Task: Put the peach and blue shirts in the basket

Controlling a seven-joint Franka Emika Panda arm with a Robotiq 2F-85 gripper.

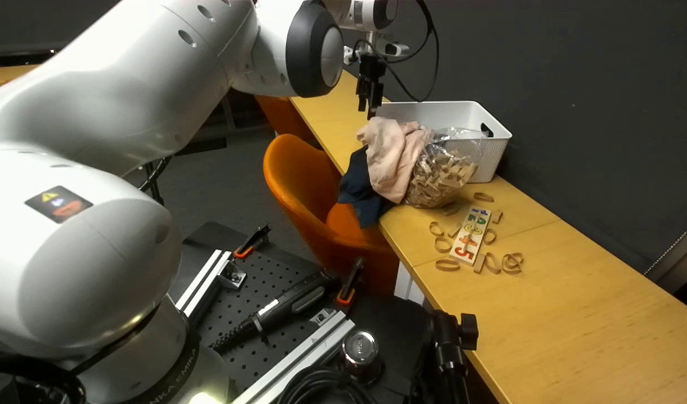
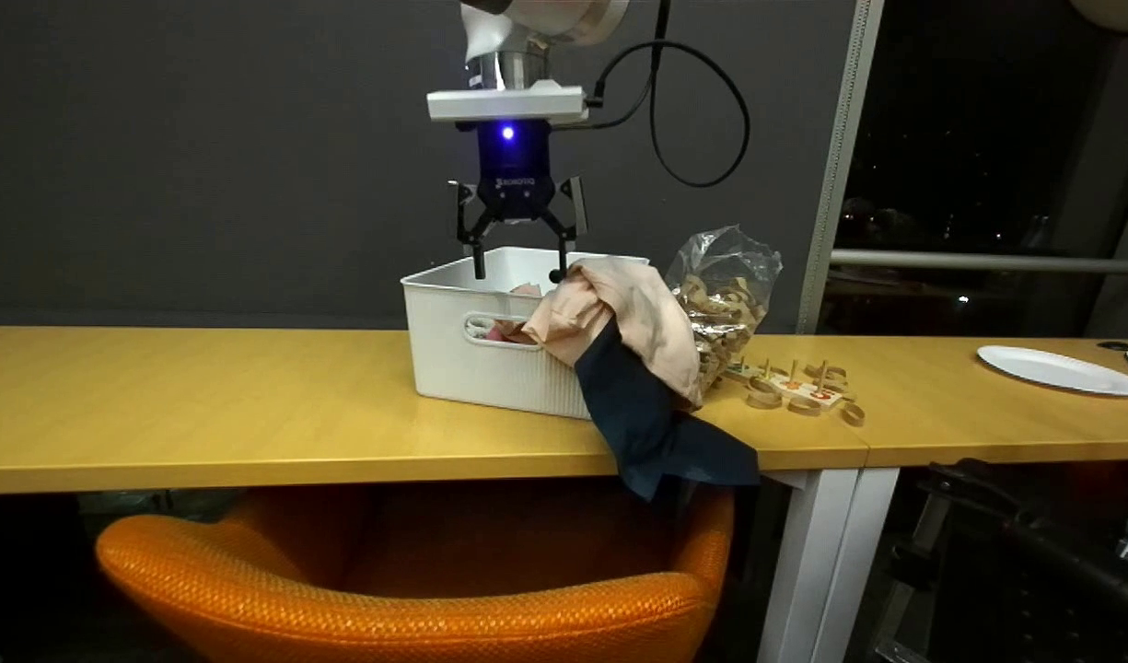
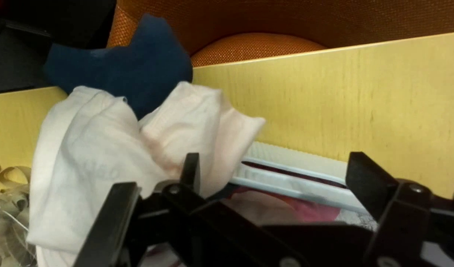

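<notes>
The peach shirt (image 1: 392,157) hangs over the basket's near rim and corner, bunched, in both exterior views (image 2: 651,308). The dark blue shirt (image 2: 630,405) hangs below it, past the table's front edge; it shows in the wrist view too (image 3: 126,70). The white basket (image 2: 490,364) stands on the table; its slotted side shows in the wrist view (image 3: 297,168). My gripper (image 2: 521,274) is open and points down over the basket. In the wrist view its jaws (image 3: 275,167) are wide apart; one finger is beside the peach shirt (image 3: 186,122), with no cloth gripped.
Pink and pale cloth (image 3: 304,209) lies inside the basket. A clear bag of brown rings (image 2: 725,304) stands beside it. A number board (image 1: 471,234) with loose rings lies on the table (image 1: 551,292). An orange chair (image 2: 407,617) stands at the front edge.
</notes>
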